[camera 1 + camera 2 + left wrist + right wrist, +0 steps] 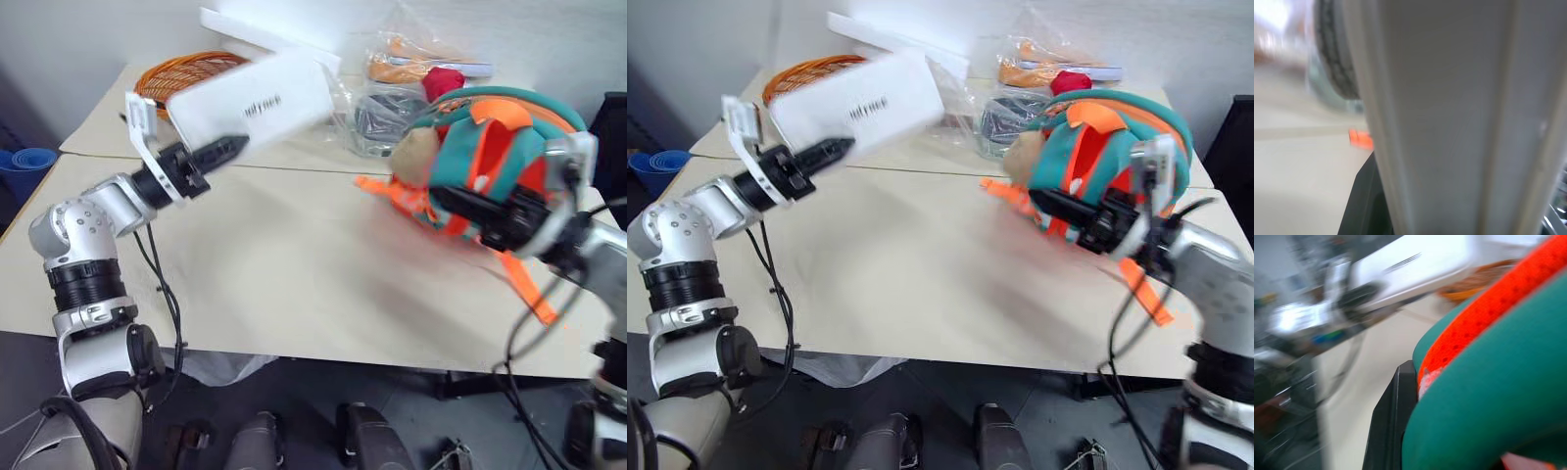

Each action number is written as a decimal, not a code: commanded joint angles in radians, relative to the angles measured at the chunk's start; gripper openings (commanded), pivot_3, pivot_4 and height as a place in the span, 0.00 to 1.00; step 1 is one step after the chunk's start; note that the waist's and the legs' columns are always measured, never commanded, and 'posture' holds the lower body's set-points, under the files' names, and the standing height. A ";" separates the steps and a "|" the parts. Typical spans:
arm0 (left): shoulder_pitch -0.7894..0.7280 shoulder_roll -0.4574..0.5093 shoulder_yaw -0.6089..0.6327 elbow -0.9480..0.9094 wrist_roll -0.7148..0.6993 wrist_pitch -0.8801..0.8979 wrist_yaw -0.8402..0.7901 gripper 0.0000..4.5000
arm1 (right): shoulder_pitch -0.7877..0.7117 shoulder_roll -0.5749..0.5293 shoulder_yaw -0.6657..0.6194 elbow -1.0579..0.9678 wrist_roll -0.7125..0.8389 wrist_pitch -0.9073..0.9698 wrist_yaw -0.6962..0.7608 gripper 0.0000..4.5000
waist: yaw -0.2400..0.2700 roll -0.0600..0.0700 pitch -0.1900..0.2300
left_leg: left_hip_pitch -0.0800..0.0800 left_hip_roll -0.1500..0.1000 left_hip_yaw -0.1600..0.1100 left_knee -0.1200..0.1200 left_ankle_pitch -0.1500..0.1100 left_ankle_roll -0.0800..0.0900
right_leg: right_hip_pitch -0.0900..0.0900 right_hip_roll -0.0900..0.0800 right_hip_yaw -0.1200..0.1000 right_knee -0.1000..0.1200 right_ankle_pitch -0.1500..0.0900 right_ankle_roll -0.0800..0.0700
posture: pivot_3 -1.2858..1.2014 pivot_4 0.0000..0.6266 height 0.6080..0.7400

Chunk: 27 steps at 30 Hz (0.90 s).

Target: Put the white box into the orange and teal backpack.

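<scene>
My left gripper (230,147) is shut on the lower edge of the white box (260,98) and holds it tilted in the air over the table's left half. The box's narrow side (1459,117) looms close in the left wrist view. At the right, the orange and teal backpack (490,147) hangs raised off the table, its orange webbing straps dangling. My right gripper (460,206) is shut on the backpack's teal padded strap (1498,396), with one black finger (1393,426) pressed against it. A gap of bare table separates box and backpack.
An orange wicker basket (186,73) and a long white foam slab (265,29) lie at the back of the beige table (294,264). Clear plastic bags (392,108) with orange and red items sit behind the backpack. A blue roll (24,162) lies on the floor at the left.
</scene>
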 commanded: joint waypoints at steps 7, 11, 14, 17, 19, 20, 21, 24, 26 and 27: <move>-0.017 0.047 -0.174 -0.133 -0.127 -0.006 -0.344 0.31 | 0.251 -0.219 -0.209 -0.239 0.357 0.003 -0.131 0.01 | -0.004 -0.003 0.000 | 0.002 -0.001 0.000 0.003 -0.001 0.004 | 0.002 -0.001 0.001 -0.003 0.000 0.001 | 0.52 0.24 1.00; 0.013 0.152 -0.227 -0.116 -0.093 -0.050 -0.483 0.31 | 0.376 -0.198 -0.232 -0.307 0.329 -0.034 -0.152 0.01 | -0.007 -0.003 0.000 | 0.002 -0.001 0.001 0.004 0.000 0.003 | 0.002 0.000 0.003 0.000 0.000 0.001 | 0.52 0.24 1.00; 0.023 0.224 -0.207 -0.107 -0.095 -0.061 -0.506 0.31 | 0.446 -0.190 -0.247 -0.344 0.336 -0.067 -0.162 0.01 | -0.005 -0.003 0.001 | 0.002 0.000 0.000 0.004 0.000 0.003 | 0.001 0.001 0.003 0.001 0.000 0.000 | 0.52 0.24 1.00; 0.076 0.289 -0.210 -0.151 -0.073 -0.095 -0.514 0.31 | 0.500 -0.180 -0.253 -0.366 0.335 -0.102 -0.169 0.01 | -0.004 -0.003 0.001 | 0.001 0.000 0.000 0.004 -0.001 0.004 | 0.001 0.000 0.002 0.000 0.000 0.000 | 0.52 0.24 1.00; 0.099 0.299 -0.216 -0.173 -0.080 -0.103 -0.507 0.31 | 0.522 -0.181 -0.251 -0.371 0.332 -0.122 -0.170 0.01 | -0.003 -0.003 0.001 | 0.002 -0.001 0.000 0.005 -0.001 0.004 | 0.002 0.000 0.002 0.000 0.000 0.001 | 0.52 0.24 1.00; 0.107 0.297 -0.220 -0.183 -0.085 -0.104 -0.507 0.31 | 0.530 -0.182 -0.249 -0.372 0.329 -0.131 -0.169 0.01 | -0.002 -0.004 0.001 | 0.001 -0.001 -0.001 0.006 -0.001 0.005 | 0.002 0.000 0.002 0.000 0.000 0.001 | 0.52 0.24 1.00; 0.120 0.294 -0.228 -0.199 -0.084 -0.112 -0.509 0.31 | 0.537 -0.184 -0.246 -0.372 0.326 -0.139 -0.167 0.01 | 0.000 -0.004 0.001 | 0.001 -0.001 -0.001 0.006 -0.001 0.005 | 0.002 0.000 0.002 0.000 0.000 0.001 | 0.52 0.24 1.00; 0.160 0.287 -0.288 -0.254 -0.039 -0.172 -0.522 0.31 | 0.543 -0.189 -0.226 -0.361 0.314 -0.158 -0.167 0.01 | 0.001 -0.006 0.001 | 0.000 -0.001 -0.003 0.008 -0.004 0.010 | 0.003 -0.001 0.000 0.000 0.000 0.001 | 0.52 0.24 1.00; 0.189 0.264 -0.394 -0.287 0.083 -0.313 -0.518 0.31 | 0.523 -0.202 -0.206 -0.343 0.328 -0.169 -0.171 0.01 | 0.001 -0.006 0.001 | 0.000 -0.001 -0.003 0.008 -0.005 0.011 | 0.003 -0.001 0.000 -0.001 0.000 0.001 | 0.52 0.24 1.00; 0.193 0.254 -0.434 -0.303 0.117 -0.350 -0.525 0.31 | 0.515 -0.209 -0.197 -0.338 0.323 -0.171 -0.169 0.01 | 0.002 -0.006 0.001 | 0.001 -0.001 -0.003 0.008 -0.005 0.011 | 0.004 -0.001 0.000 -0.001 0.000 0.001 | 0.52 0.24 1.00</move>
